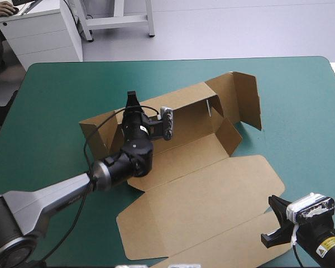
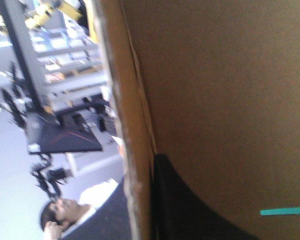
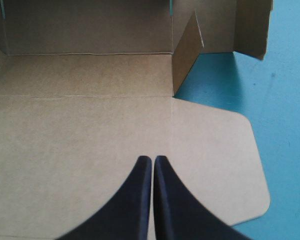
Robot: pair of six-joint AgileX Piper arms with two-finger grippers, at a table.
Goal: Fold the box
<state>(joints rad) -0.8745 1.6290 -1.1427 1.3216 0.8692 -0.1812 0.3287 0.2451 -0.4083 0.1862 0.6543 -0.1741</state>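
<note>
Jaws, left: pinching the box's raised back wall, the board's edge between them. One black finger (image 2: 190, 210) lies against the wall's inner face.
Jaws, right: pressed together into one pointed arch, gripping nothing.
Clock: read on the high view from the table's middle, 12 at the far edge.
Right gripper (image 3: 153, 161): at 4 o'clock, nearest the robot. Its tip is over the lid near the rounded right corner. It is held clear of the board.
Box (image 1: 173, 162): brown and open, about the middle of the teal-green table (image 1: 50, 100), lying slantwise from 9 to 1 o'clock.
Lid (image 1: 212, 195): flat on the cover, spreading toward 5 and 6 o'clock.
Floor panel (image 1: 195, 142): flat, between the lid and the back wall.
Left gripper (image 1: 130, 100): its arm comes in from 8 o'clock and crosses the box's left end. The gripper sits at 11 o'clock on the back wall's top edge.
Back wall (image 1: 184, 100): upright along the box's far side.
Left end flap (image 1: 95, 131): raised at 9 o'clock, just beside the arm.
Right end flaps (image 1: 243, 97): upright at 1 o'clock, with a shorter flap (image 1: 229, 134) angled beside the floor panel.
</note>
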